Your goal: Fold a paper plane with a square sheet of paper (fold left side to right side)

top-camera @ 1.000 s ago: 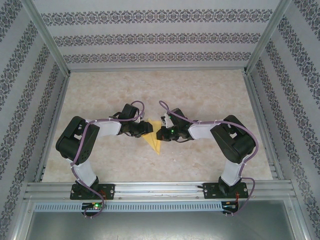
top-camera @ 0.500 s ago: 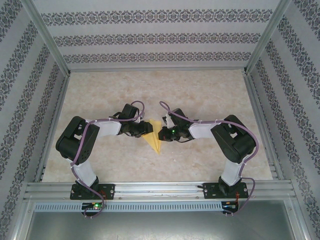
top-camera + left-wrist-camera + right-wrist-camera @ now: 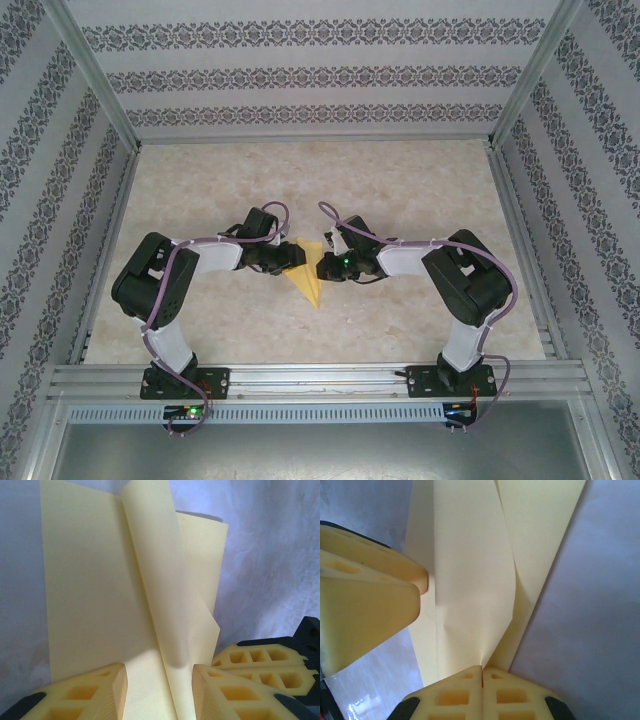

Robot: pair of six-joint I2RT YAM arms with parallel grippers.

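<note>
Two grippers meet over a pale-yellow paper (image 3: 311,284) at the middle of the marbled table (image 3: 400,190). Seen from above, the left gripper (image 3: 291,259) is at the sheet's left edge and the right gripper (image 3: 322,267) at its right, their tips near each other. The paper lies as a narrow wedge, its broad end under the grippers and its point aimed at the near edge of the table. In the left wrist view the left gripper is released: its two yellow fingers (image 3: 95,692) stand apart on either side of a flap of the paper. The flap rises off the flat sheet and curls over to the right; whether either finger touches it cannot be told. The right gripper's fingers (image 3: 260,662) show at the lower right of that view, pressed together just beside the flap's free corner. In the right wrist view the right gripper is clenched on the paper: its fingers (image 3: 455,697) meet with no gap, and the flap's edge runs into the seam between them. The left gripper's fingers (image 3: 370,600) reach onto the sheet from the left of that view, above the table's pale surface.
</note>
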